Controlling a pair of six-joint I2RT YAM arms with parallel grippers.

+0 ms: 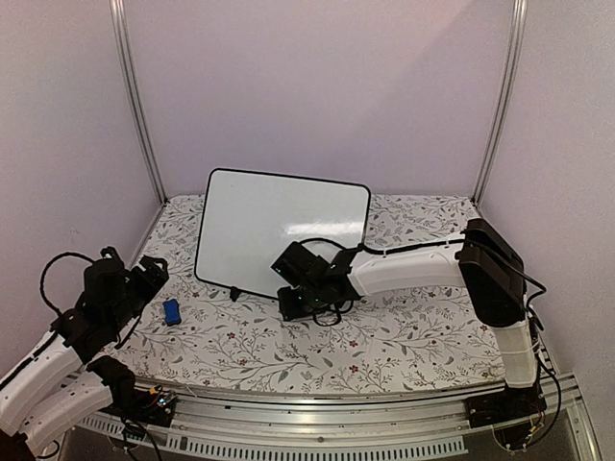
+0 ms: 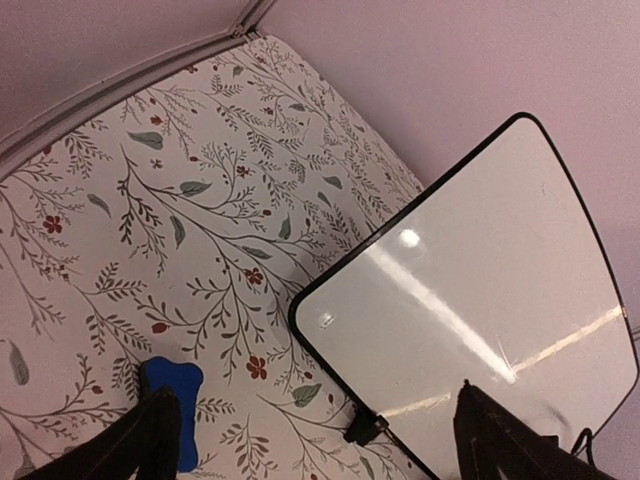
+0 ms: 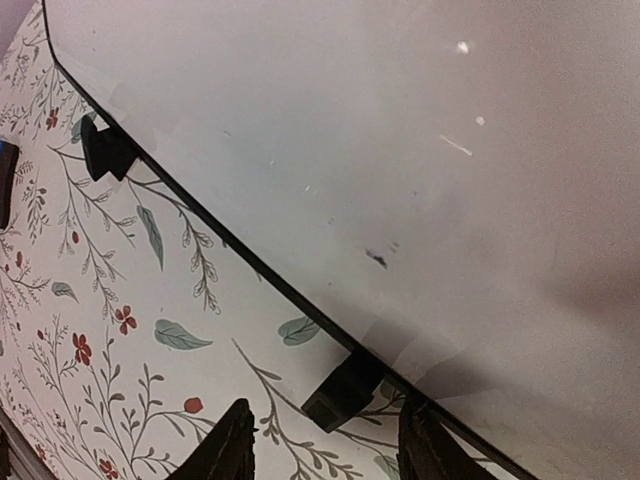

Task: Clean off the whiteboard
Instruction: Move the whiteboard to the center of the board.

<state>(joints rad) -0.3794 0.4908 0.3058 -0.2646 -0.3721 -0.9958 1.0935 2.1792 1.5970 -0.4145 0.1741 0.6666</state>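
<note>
The desk (image 1: 404, 336) with its floral cover carries the whiteboard (image 1: 279, 230), propped tilted on small black feet so its face meets both arms. That face looks nearly clean; the right wrist view shows only a small dark smudge (image 3: 377, 259) near its lower edge, which would fit a board mostly wiped. The right claw (image 1: 298, 300) sits at the board's lower edge, released, gripping nothing. The left claw (image 1: 154, 272), also released and empty, hangs left of the board. The blue eraser (image 1: 172, 311) lies just beside it, likely within easy reach.
</note>
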